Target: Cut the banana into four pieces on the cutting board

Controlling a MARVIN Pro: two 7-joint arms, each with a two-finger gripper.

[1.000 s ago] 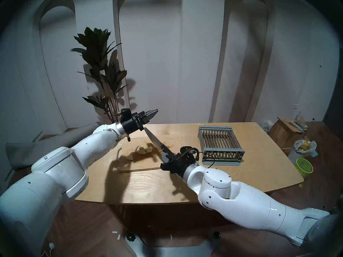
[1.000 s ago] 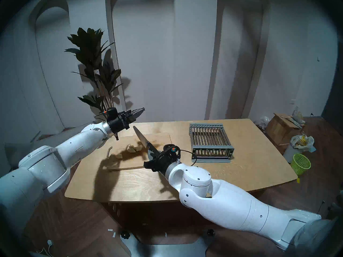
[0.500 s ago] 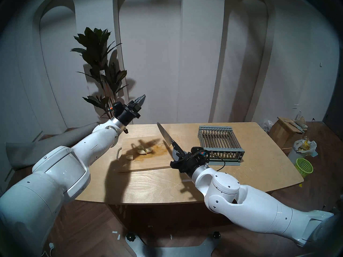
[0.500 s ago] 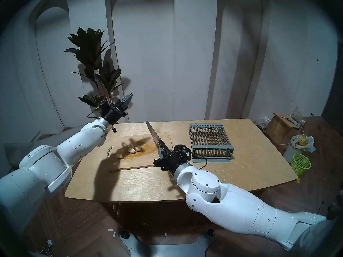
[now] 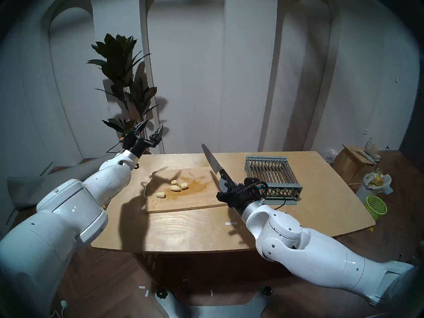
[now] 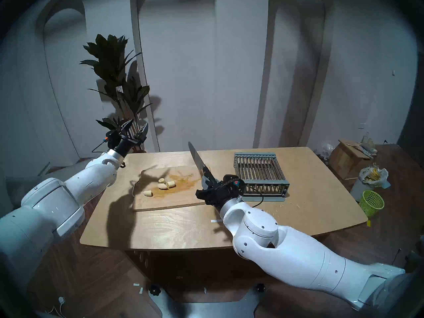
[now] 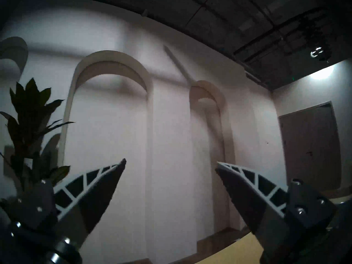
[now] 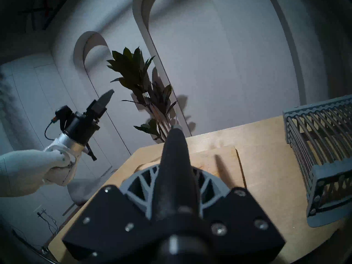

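Banana is sitting in four chunks on your cutting board, three bunched mid-board and one apart at their 8 o'clock. Your right claw is clamped on the knife, blade tilted up toward 11 o'clock beside the board's right edge. Left claw is spread wide and holding nothing, up off the bench at the far left corner.

Staged studio room: arched wall panels, potted plant.

Pale walls with tall arched niches rise behind the wooden worktop. A dark leafy plant stands against the wall at the left. The floor is dark herringbone wood, and a brown door sits in the dim far corner.
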